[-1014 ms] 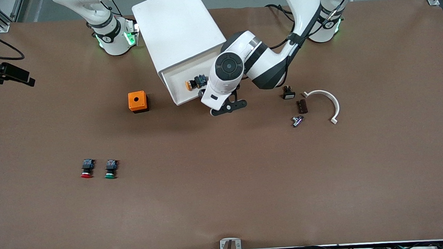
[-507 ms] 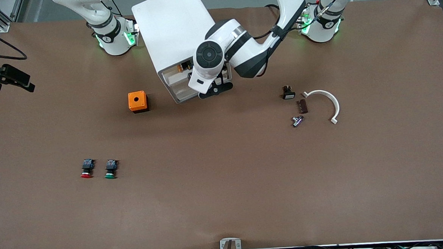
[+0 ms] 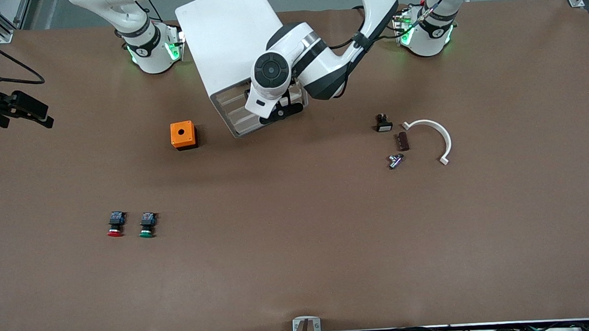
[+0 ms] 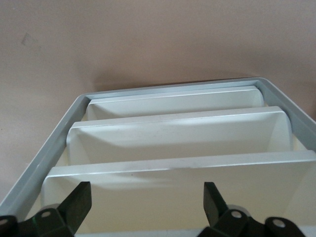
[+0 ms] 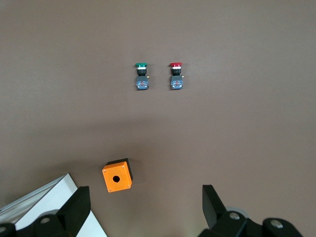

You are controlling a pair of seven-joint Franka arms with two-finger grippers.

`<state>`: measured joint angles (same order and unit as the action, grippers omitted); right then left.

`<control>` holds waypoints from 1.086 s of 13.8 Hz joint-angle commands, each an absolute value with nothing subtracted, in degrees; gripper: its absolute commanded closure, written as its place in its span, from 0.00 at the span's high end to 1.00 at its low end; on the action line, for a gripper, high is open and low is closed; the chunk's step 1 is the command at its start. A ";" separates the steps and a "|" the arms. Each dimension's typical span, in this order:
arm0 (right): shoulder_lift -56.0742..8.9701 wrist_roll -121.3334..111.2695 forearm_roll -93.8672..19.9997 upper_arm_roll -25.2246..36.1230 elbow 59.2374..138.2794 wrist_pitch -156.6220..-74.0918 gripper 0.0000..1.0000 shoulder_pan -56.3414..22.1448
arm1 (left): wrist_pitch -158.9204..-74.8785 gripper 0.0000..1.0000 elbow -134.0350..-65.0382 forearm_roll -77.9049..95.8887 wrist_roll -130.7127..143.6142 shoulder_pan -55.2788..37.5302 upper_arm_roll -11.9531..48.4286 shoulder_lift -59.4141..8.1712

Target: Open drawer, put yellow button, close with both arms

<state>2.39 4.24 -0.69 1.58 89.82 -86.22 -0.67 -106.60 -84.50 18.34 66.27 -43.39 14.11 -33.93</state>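
Note:
The white cabinet (image 3: 232,37) stands near the robots' bases, its front turned toward the front camera. The drawer (image 3: 231,96) sits pushed in, level with the other fronts. The yellow button is hidden. My left gripper (image 3: 282,110) is right up against the cabinet's front, open, with nothing between its fingers. The left wrist view shows its open jaws (image 4: 146,202) just off the stacked pale drawer fronts (image 4: 173,143). My right gripper (image 5: 145,197) hangs open and empty high over the table, near the orange cube (image 5: 117,175) and the cabinet's corner (image 5: 44,200).
The orange cube (image 3: 182,135) stands beside the cabinet, toward the right arm's end. A red-capped button (image 3: 115,224) and a green-capped button (image 3: 147,224) lie nearer the front camera. A small black part (image 3: 383,123), a brown piece (image 3: 401,141), a metal piece (image 3: 395,160) and a white curved strip (image 3: 434,135) lie toward the left arm's end.
The drawer, pulled out with the yellow button in it a second ago, is now pushed in. My left gripper moved toward the cabinet along with it.

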 commanded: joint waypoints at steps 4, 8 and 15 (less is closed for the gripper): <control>2.37 -0.16 0.09 1.41 89.21 -86.66 1.00 1.23 | -105.82 1.00 -84.03 11.37 65.83 -39.39 12.83 -33.05; 2.64 0.09 0.53 1.58 88.16 -86.04 1.00 2.01 | -105.38 1.00 -83.76 3.01 64.69 -30.61 12.83 -29.19; 2.46 -0.44 0.18 1.41 87.63 -86.13 1.00 2.99 | -103.64 1.00 -83.06 -3.34 52.58 -14.88 13.09 -23.30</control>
<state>2.52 0.41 -0.57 2.06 88.29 -86.61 2.36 -105.77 -82.36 -2.40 55.94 -18.81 12.46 -26.16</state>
